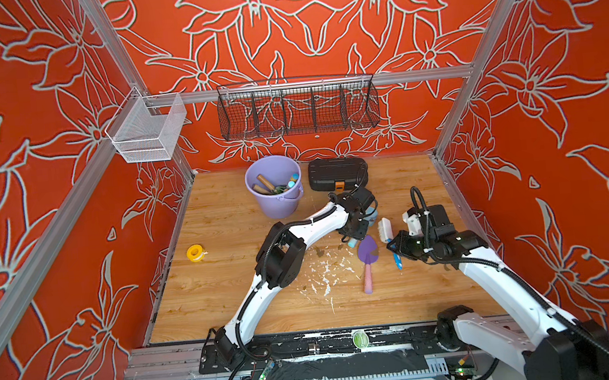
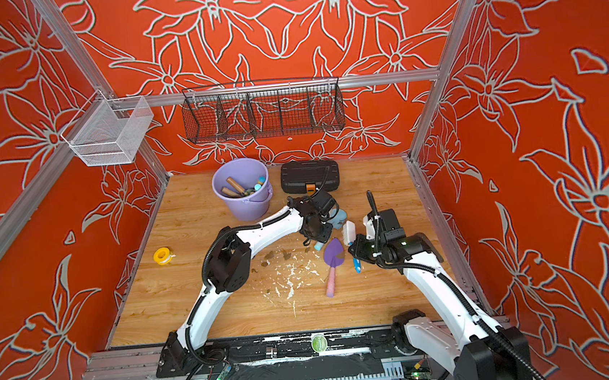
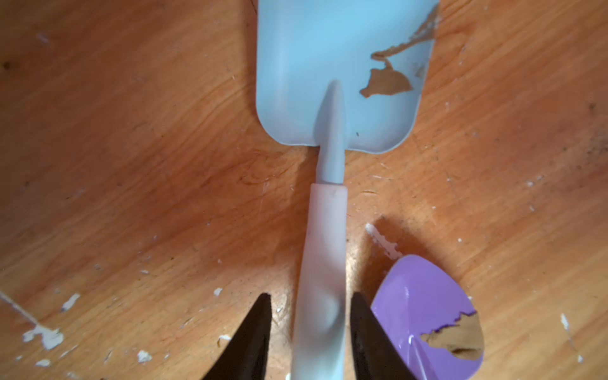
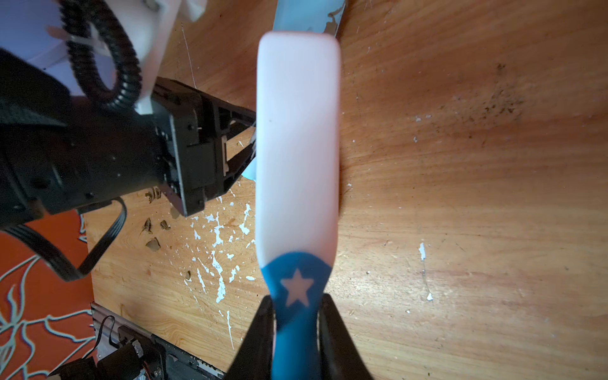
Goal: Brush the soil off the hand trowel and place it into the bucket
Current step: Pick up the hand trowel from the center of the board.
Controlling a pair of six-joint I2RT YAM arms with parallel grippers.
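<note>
Left claw (image 3: 311, 296) half-open astride blue trowel handle (image 3: 324, 246), nothing gripped yet; off-centre closing may shove it into purple trowel (image 3: 424, 296).

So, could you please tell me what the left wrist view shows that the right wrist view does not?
Only the left wrist view shows most of the soiled blue trowel, its white handle between open jaws, and the purple trowel, also soiled. Only the right wrist view shows the brush clamped in the right gripper and loose soil clumps. Both show the left gripper, the wooden table, white flecks and a corner of the blue blade.
</note>
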